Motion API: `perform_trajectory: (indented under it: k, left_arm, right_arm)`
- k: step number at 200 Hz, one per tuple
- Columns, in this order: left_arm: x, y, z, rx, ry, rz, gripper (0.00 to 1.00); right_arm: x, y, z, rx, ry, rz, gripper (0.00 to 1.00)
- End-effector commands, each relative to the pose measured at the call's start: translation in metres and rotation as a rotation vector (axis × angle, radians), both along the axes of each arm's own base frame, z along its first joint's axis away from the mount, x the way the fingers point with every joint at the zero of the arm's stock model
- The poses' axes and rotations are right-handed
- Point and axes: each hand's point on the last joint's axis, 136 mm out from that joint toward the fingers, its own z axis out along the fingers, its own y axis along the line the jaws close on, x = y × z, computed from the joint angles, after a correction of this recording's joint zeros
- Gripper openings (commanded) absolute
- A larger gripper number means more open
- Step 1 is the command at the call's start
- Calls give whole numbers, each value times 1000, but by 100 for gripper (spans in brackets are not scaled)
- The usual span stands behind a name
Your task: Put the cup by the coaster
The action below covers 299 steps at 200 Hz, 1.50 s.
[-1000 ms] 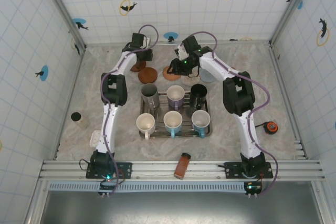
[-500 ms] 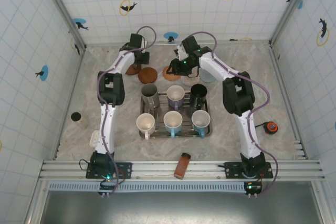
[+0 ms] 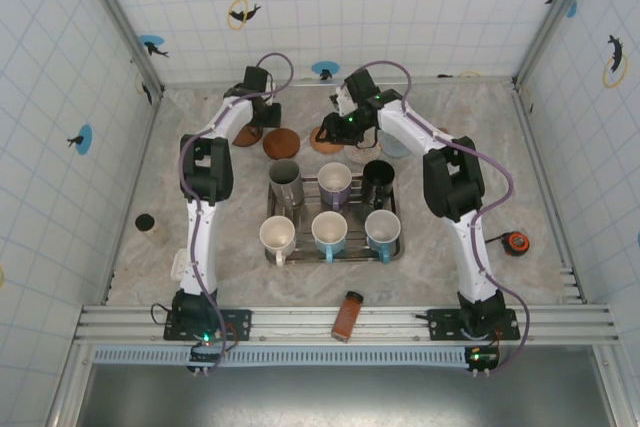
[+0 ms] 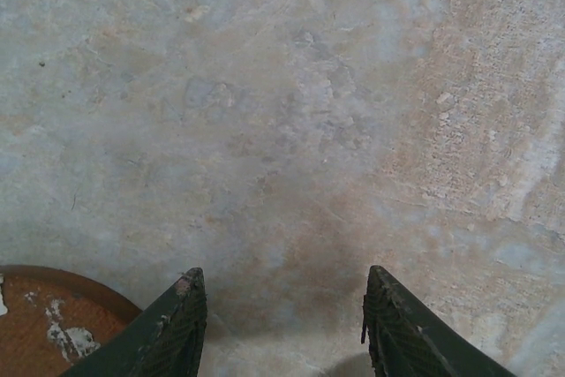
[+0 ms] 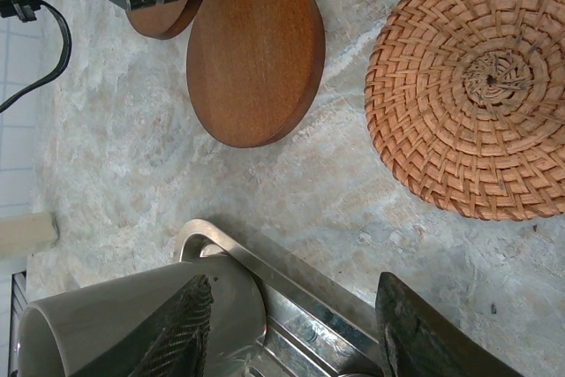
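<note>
**Grippers empty, cups unmoved.** Both grippers hung over the far half of the table [image 3: 500, 137], and neither touched a cup. The right gripper [image 5: 296, 333] had its jaws apart with nothing between them, and it hovered over a far corner of the tray [image 5: 256, 262]. The grey cup [image 5: 106, 328] stood in that corner, just beside one finger [image 5: 181, 333] and outside the gap. On the stone beyond the tray's rim lay a wooden coaster [image 5: 256, 50] and, near it, a woven coaster [image 5: 477, 86]. Both were bare.

The left gripper [image 4: 282, 324] was likewise parted and empty. It pointed down at bare table, with the edge of a second wooden coaster [image 4: 53, 324] just beside one of its fingers [image 4: 168, 342].

Seen from above, the grey cup shared the tray with five other cups [image 3: 329, 233], set in two rows of three. The tray lay between the arms' bases and the three coasters. The left gripper was well apart from every cup, left of centre at the back, right beside the wooden coasters. The right gripper was close to the woven coaster and to the tray's far edge.
</note>
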Motion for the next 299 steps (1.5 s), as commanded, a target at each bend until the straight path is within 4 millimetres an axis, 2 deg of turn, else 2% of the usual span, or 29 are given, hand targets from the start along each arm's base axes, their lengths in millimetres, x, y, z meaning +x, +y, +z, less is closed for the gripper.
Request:
perform_trajectory:
  k: [1, 17, 41, 53, 69, 99, 115, 142, 216, 236, 299]
  left_arm:
    - [-16, 8, 12, -9, 55, 32, 50]
    - [-5, 8, 36, -15, -5, 38, 52]
    - [13, 20, 74, -8, -103, 76, 55]
    - [20, 32, 86, -1, -136, 112, 55]
    - [27, 54, 89, 0, -153, 179, 54]
    - [35, 84, 72, -32, -122, 249, 53]
    - [37, 89, 60, -31, -101, 252, 53]
    - [37, 84, 41, -46, -76, 224, 53]
    - [46, 75, 20, -82, -78, 199, 53]
    - [42, 71, 10, -83, -49, 191, 54]
    - [17, 63, -14, 104, 32, 86, 53]
  right_arm:
    - [3, 7, 45, 47, -83, 11, 52]
    - [4, 8, 47, 52, -86, 10, 52]
    - [4, 11, 49, 57, -89, 13, 52]
    - [4, 12, 48, 56, -89, 14, 52]
    - [4, 14, 49, 60, -88, 17, 52]
    - [2, 19, 47, 63, -87, 24, 52]
    - [0, 22, 47, 67, -86, 28, 52]
    - [0, 23, 45, 65, -81, 27, 52]
    - [-3, 23, 42, 56, -75, 29, 52]
    - [-3, 24, 42, 55, -74, 29, 52]
    - [-5, 24, 39, 51, -66, 31, 52]
